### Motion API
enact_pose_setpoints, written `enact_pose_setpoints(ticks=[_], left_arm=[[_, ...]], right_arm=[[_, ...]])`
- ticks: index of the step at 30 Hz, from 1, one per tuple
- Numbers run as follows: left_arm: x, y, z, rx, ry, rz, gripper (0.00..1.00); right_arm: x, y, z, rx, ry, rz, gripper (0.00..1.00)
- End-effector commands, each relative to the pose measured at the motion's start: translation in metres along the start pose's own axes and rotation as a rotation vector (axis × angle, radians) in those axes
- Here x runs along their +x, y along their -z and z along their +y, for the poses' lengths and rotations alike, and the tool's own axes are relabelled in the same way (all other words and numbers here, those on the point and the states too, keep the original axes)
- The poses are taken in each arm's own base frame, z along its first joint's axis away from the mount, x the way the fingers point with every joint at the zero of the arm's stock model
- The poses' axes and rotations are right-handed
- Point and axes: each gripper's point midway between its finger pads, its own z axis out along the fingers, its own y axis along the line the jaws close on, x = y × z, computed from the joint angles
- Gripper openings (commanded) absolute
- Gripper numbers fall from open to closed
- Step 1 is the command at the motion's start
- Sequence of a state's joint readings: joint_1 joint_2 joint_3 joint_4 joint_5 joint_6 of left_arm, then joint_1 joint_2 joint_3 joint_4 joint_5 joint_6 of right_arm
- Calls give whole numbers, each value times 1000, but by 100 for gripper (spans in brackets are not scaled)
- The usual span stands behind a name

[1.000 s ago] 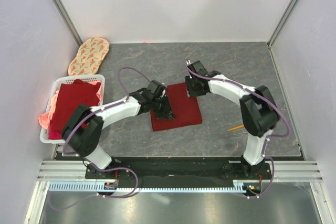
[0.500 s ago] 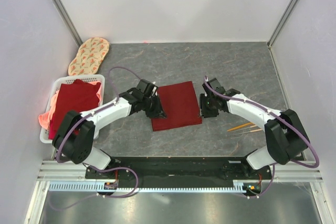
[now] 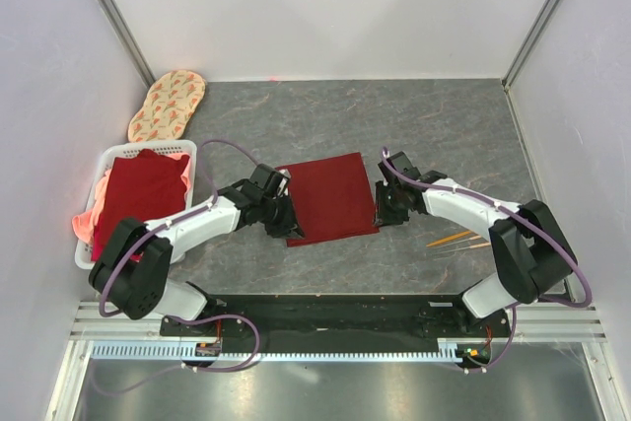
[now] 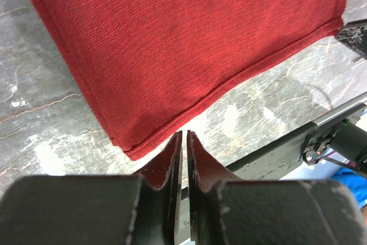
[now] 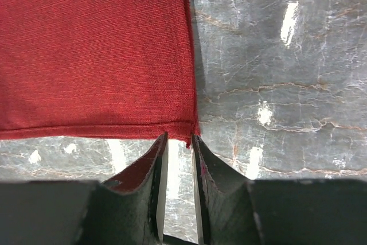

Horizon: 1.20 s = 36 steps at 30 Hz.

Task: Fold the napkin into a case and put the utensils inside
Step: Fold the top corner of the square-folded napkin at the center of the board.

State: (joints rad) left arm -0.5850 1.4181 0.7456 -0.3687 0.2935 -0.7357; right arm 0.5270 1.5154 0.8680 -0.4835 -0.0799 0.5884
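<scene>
A grey, stone-veined tabletop (image 3: 463, 125) is filling the middle of the scene, and pale bright glints (image 5: 289, 21) are shining off it in the wrist views. 3 plain white walls are closing it in: a back wall (image 3: 325, 7), a left wall (image 3: 49, 96) and a right wall (image 3: 592, 125). 2 slim metal posts (image 3: 113, 12) are running up the back corners. Even, soft light is falling from above. A black base plate (image 3: 335, 311) and a slotted aluminium rail (image 3: 335, 350) are lying along the near edge, with brushed metal (image 3: 325, 391) gleaming below. A white basket (image 3: 148, 148) is sitting at the left, and an oval patterned mat (image 3: 168, 104) is resting in the far left corner.
</scene>
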Motion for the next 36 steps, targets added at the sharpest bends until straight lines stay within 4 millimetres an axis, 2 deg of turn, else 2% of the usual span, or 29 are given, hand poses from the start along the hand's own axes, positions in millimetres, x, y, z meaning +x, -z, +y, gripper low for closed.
enact_pose_setpoints(ticks=[1, 20, 30, 36], left_arm=[[2, 5, -4, 31, -50, -12, 12], [12, 5, 6, 19, -36, 2, 12], [14, 7, 6, 22, -25, -3, 12], [14, 7, 8, 18, -26, -5, 12]], right_arm=[[-9, -3, 3, -7, -2, -24, 29], [-15, -7, 3, -9, 10, -25, 24], [-23, 0, 5, -2, 24, -45, 17], [-26, 3, 5, 10, 36, -49, 17]])
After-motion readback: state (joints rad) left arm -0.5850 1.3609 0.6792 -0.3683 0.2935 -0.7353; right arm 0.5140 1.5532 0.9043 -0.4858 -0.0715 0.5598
